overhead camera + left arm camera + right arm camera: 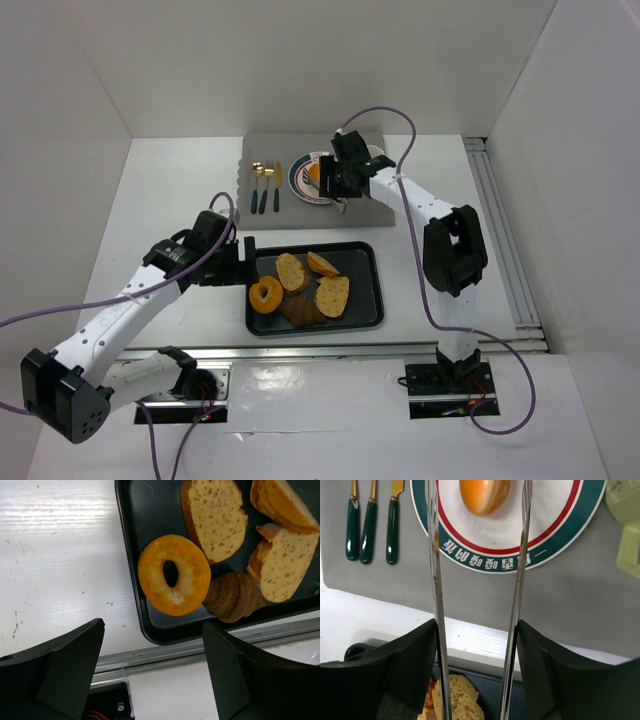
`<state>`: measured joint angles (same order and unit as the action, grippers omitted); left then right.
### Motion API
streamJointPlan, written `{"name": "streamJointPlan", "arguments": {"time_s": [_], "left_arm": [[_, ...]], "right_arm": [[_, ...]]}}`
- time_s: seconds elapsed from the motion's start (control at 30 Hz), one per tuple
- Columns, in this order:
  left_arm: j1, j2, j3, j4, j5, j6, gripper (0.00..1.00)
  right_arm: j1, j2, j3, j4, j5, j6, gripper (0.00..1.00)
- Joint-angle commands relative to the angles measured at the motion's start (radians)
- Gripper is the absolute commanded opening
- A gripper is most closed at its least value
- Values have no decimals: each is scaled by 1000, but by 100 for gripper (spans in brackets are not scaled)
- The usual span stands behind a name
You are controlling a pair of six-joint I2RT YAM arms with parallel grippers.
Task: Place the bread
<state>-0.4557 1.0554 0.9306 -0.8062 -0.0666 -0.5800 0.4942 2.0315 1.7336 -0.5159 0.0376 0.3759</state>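
The black tray [362,270] holds a golden ring bagel [266,294], three tan slices [291,271] and a dark croissant [303,312]. In the left wrist view the bagel [174,575] lies at the tray's left end with the croissant [235,596] beside it. My left gripper [243,268] is open and empty, just left of the tray. My right gripper [340,180] holds metal tongs [437,605]. The orange oval roll [484,494] lies on the plate [555,540] between the tong arms, which stand clear of its sides.
The plate sits on a grey mat [570,605] at the back, with three green-handled cutlery pieces [370,525] to its left. A pale green object [625,530] stands right of the plate. A metal rail [200,650] runs along the table's near edge.
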Motion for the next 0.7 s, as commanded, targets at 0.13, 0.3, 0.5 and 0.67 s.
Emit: {"name": "streamJointPlan", "arguments": {"time_s": [0.13,0.3,0.5,0.67], "left_arm": [[-103,80,-2,84,14,-38,89],[-217,193,-15,131,-54,-116,87],[-261,293,45,131,-137,-159,85],[-271,281,54,122,-148,-169,85]], "right_arm": [[3,-209,4,56,31,-23,69],[21,-316,-37,13,50,-46,70],[21,-473,-149,-10,91,-55,71],[12,-554,-207,-33,82,-46,71]]}}
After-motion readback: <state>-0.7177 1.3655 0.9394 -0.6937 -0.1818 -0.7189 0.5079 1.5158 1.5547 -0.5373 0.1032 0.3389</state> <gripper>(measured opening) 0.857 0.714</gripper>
